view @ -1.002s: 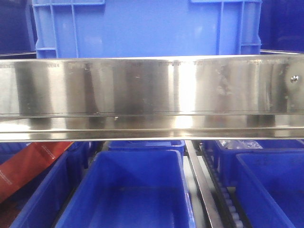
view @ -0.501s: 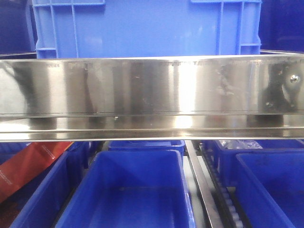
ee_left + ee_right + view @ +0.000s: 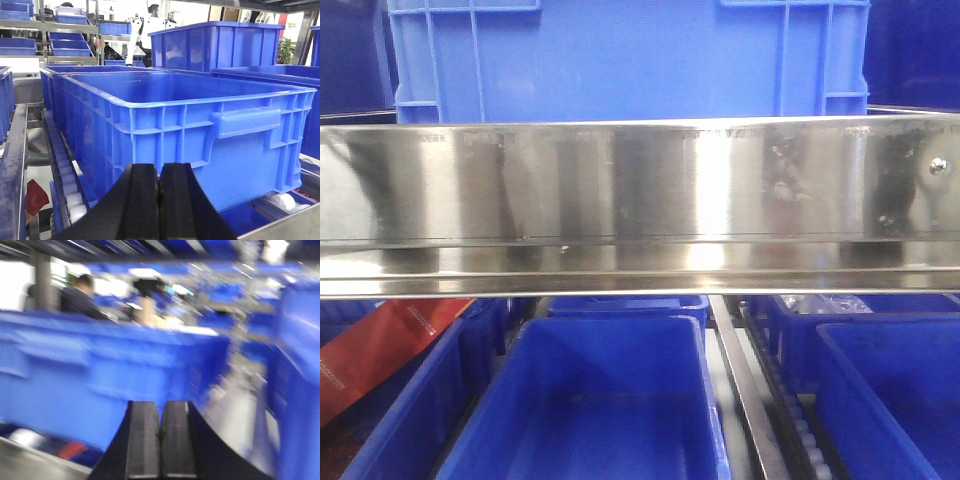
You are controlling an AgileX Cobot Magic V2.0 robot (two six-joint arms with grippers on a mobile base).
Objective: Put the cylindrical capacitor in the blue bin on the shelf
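The cylindrical capacitor is out of view in every frame. The shelf's shiny steel front rail (image 3: 640,200) fills the middle of the front view, with one blue bin (image 3: 620,60) above it and another blue bin (image 3: 590,400) below. Neither gripper shows in the front view. My left gripper (image 3: 160,170) is shut with nothing between its fingers, close in front of a large blue bin (image 3: 200,125) on the rollers. My right gripper (image 3: 161,407) is also shut and empty, in a blurred view facing a blue bin (image 3: 100,370).
Roller tracks (image 3: 790,420) run between the lower bins. A red-orange package (image 3: 380,350) lies in the lower left bin. White rollers (image 3: 65,185) and a steel rail (image 3: 12,160) sit left of the left gripper. A person (image 3: 80,297) stands behind the shelving.
Dark reflections on the steel rail have shifted between frames. The bins and the rail itself have stayed put.
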